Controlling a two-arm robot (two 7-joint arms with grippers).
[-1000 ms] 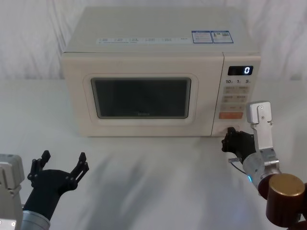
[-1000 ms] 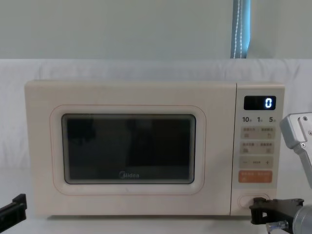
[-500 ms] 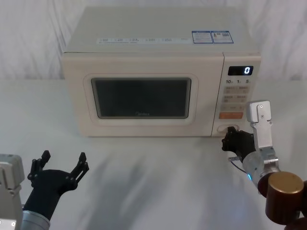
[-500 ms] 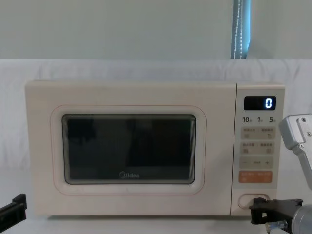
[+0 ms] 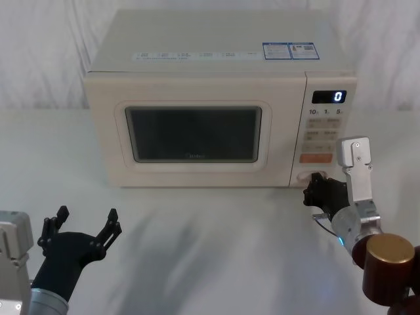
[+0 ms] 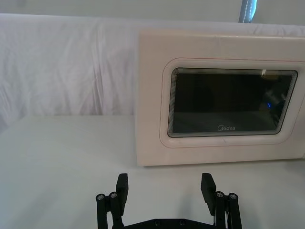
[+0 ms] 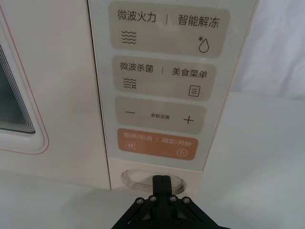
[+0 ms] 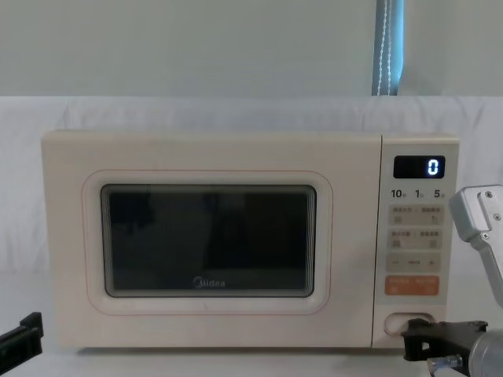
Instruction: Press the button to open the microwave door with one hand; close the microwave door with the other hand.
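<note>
Four cameras on one microwave

The head view looks forward and down from above, taking in the microwave, its top and the table. The chest view sits lower, facing the door and control panel square on. The left wrist view looks at the door from low on the table, off to one side. The right wrist view sits close to the panel's keys, sharing them with the chest view

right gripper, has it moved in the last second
No. In the head view the right gripper sits at the same spot just below the orange key, against the button, as before. The door is shut.
</note>
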